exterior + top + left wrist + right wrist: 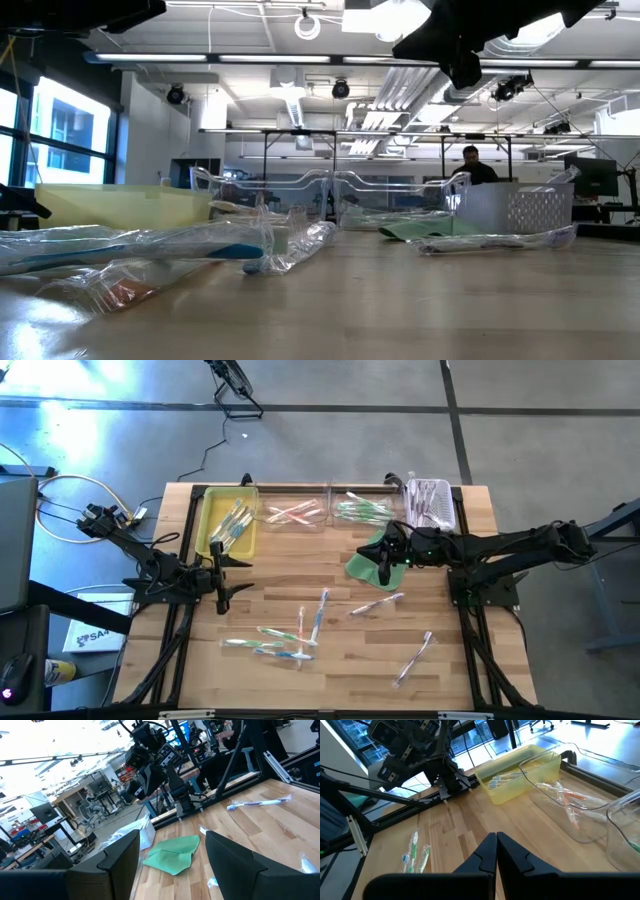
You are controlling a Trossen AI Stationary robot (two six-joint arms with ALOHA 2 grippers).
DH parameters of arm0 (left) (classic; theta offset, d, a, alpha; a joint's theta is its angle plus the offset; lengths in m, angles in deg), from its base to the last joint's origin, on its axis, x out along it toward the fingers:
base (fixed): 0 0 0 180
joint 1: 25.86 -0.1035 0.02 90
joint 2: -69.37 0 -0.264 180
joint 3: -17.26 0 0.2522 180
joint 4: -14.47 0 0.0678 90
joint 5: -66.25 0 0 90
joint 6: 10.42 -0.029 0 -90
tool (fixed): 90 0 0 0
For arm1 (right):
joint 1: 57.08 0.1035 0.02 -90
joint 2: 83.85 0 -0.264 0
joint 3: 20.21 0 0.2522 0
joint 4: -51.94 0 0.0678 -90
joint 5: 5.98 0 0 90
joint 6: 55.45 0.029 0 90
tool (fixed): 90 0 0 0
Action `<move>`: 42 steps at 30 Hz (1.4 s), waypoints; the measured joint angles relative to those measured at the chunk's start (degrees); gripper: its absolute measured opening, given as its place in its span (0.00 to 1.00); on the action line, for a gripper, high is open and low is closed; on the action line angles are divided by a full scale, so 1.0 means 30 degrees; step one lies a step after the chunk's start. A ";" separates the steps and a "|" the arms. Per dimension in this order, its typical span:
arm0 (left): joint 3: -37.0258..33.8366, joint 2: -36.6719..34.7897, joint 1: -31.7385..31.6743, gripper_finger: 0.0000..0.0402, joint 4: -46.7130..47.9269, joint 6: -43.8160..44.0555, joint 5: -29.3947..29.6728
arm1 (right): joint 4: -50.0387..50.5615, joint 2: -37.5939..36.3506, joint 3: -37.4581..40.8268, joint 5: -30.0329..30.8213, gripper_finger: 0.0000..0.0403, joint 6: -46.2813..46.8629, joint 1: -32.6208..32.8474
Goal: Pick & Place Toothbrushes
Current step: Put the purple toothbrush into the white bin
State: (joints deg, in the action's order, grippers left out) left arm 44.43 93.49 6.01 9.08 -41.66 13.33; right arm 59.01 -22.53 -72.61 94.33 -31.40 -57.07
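Several wrapped toothbrushes lie flat and loose on the wooden table, among them one [322, 610], one [378, 604], one [413, 658] and a cluster [272, 644]. More lie sorted in a yellow bin [228, 525], two clear bins [295, 512] [362, 510] and a white basket [430, 503] along the far edge. My left gripper [222, 572] stands open at the table's left side, with nothing between its fingers [120, 855]. My right gripper [385, 560] is shut and empty [496, 854], raised above a flat green cloth [366, 563].
The green cloth [172, 855] lies near the far right bins. Black frame rails run along the table's left and right sides. Bare wood shows at the near edge and between the loose toothbrushes. A person sits in the room beyond the table [475, 165].
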 joint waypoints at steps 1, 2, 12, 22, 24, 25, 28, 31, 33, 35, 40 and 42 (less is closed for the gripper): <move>0.0000 0.0005 0.0000 0.55 0.0000 -0.0003 0.0000 | -0.0002 0.0000 0.0000 0.0000 0.01 0.0002 0.0000; 0.0000 0.0002 0.0000 0.55 0.0000 -0.0003 0.0000 | 0.0001 0.0000 0.0000 0.0000 0.01 0.0000 0.0000; 0.0000 0.0000 0.0000 0.55 0.0007 0.0004 0.0007 | 0.0005 0.0000 0.0000 -0.0641 0.01 -0.3279 0.0841; 0.0000 0.0000 0.0000 0.55 0.0000 0.0004 0.0066 | 0.0718 0.0000 -0.0007 -0.0648 0.01 -0.4299 0.2841; 0.0000 0.0001 0.0000 0.55 -0.0006 0.0004 0.0066 | 0.1406 0.0000 -0.0007 -0.0650 0.01 -0.3855 0.3182; 0.0000 0.0005 0.0000 0.55 -0.0016 0.0004 0.0066 | 0.1713 0.0000 -0.0007 -0.0648 0.01 -0.3597 0.3327; 0.0007 0.0000 0.0000 0.55 -0.0136 0.0004 0.0058 | 0.2992 0.0000 -0.0258 -0.0621 0.01 -0.2840 0.3741; 0.0007 0.0000 0.0000 0.55 -0.0124 0.0004 0.0058 | 0.5072 0.0000 -0.1155 -0.0474 0.01 -0.2435 0.4107; 0.0007 0.0007 0.0000 0.55 -0.0111 0.0004 0.0051 | 0.6424 0.0000 -0.1645 -0.0447 0.01 -0.2389 0.4299; 0.0007 0.0000 0.0000 0.55 -0.0117 -0.0003 0.0051 | 0.7436 0.0000 -0.1960 -0.0467 0.01 -0.2073 0.4472; 0.0007 0.0007 0.0000 0.55 0.0080 -0.0010 0.0036 | 1.0045 0.0000 -0.2135 -0.0627 0.01 -0.0801 0.5145; 0.0007 0.0000 0.0000 0.55 0.0024 -0.0369 0.0001 | 1.1331 0.0031 -0.2135 -0.0784 0.01 -0.0171 0.5531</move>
State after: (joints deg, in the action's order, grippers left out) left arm 44.45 93.49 6.01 9.15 -42.76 13.34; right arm 93.00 -22.44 -79.01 91.98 -31.91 -40.48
